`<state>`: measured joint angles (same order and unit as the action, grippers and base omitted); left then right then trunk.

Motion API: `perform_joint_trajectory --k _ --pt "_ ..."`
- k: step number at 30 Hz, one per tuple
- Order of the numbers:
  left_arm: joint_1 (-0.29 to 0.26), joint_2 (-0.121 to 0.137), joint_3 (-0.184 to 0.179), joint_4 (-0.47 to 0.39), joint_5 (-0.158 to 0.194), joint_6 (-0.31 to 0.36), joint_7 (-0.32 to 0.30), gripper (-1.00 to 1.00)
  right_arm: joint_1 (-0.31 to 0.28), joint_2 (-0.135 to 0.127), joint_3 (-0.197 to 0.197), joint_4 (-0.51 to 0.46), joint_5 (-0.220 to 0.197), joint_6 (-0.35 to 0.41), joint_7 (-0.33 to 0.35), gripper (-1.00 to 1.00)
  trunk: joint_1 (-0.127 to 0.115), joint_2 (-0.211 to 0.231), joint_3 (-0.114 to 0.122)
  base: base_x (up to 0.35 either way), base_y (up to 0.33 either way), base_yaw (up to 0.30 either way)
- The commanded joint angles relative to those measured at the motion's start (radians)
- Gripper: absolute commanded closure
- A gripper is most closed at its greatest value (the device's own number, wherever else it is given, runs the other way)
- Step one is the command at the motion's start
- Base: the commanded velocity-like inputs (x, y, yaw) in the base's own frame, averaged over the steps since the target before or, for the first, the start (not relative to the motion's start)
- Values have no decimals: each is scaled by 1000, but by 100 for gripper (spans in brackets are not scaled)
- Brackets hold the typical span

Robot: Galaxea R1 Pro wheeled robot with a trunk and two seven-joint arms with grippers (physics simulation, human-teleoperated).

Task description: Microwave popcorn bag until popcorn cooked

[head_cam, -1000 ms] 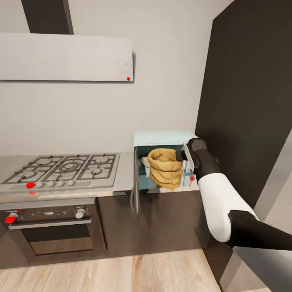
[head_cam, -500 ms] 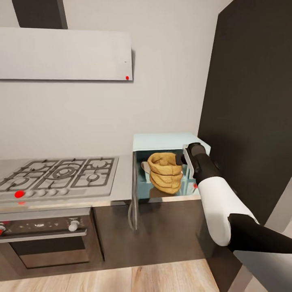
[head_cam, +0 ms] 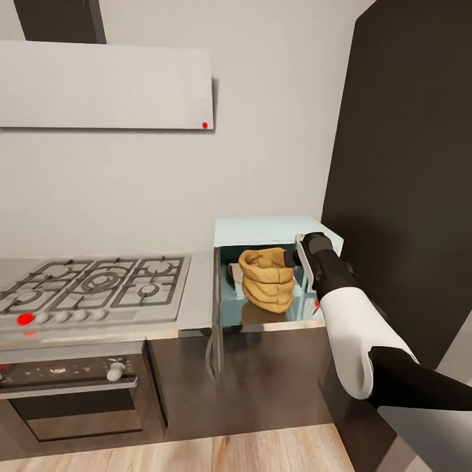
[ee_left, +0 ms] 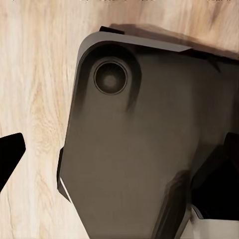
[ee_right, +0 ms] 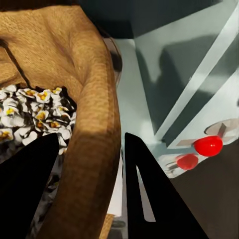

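The pale mint microwave (head_cam: 275, 229) stands at the right end of the grey countertop (head_cam: 198, 288), its door (head_cam: 215, 321) swung open and seen edge-on. The tan crumpled popcorn bag (head_cam: 265, 283) hangs upright inside the cavity, its base close to the floor; whether it touches I cannot tell. My right gripper (head_cam: 290, 257) is shut on the bag's rolled rim. In the right wrist view the rim (ee_right: 94, 149) sits between the two black fingers (ee_right: 149, 199), white popcorn (ee_right: 30, 114) shows inside, and a red button (ee_right: 208, 145) lies beyond. My left gripper (ee_left: 114, 169) hangs open over the robot's dark base.
A gas hob (head_cam: 98, 282) fills the counter to the left, with a built-in oven (head_cam: 72, 393) under it and a range hood (head_cam: 105, 85) above. A tall dark cabinet (head_cam: 406, 164) walls the right side close to my right arm. Wood floor (head_cam: 262, 452) lies below.
The bag has gone from the front of the opening deeper into the microwave cavity, still held by my right gripper. The head view has also shifted, sliding the hob left and down.
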<state>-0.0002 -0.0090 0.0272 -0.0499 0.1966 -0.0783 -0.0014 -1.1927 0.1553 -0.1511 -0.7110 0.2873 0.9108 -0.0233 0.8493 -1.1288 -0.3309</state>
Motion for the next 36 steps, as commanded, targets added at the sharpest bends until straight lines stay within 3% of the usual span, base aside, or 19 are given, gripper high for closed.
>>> perform_joint_trajectory --k 1,15,36 --pt "0 0 2 -1 5 -2 0 -100 -1 1 -4 -1 -1 2 -3 100 0 -1 -1 167 0 0" --pt "0 0 2 -1 4 -1 0 -100 -1 1 -4 -1 -2 2 -1 100 0 -1 -1 218 0 0" --pt "0 0 2 0 4 -3 0 -100 -1 1 -4 2 -2 5 0 100 0 -1 -1 20 0 0"
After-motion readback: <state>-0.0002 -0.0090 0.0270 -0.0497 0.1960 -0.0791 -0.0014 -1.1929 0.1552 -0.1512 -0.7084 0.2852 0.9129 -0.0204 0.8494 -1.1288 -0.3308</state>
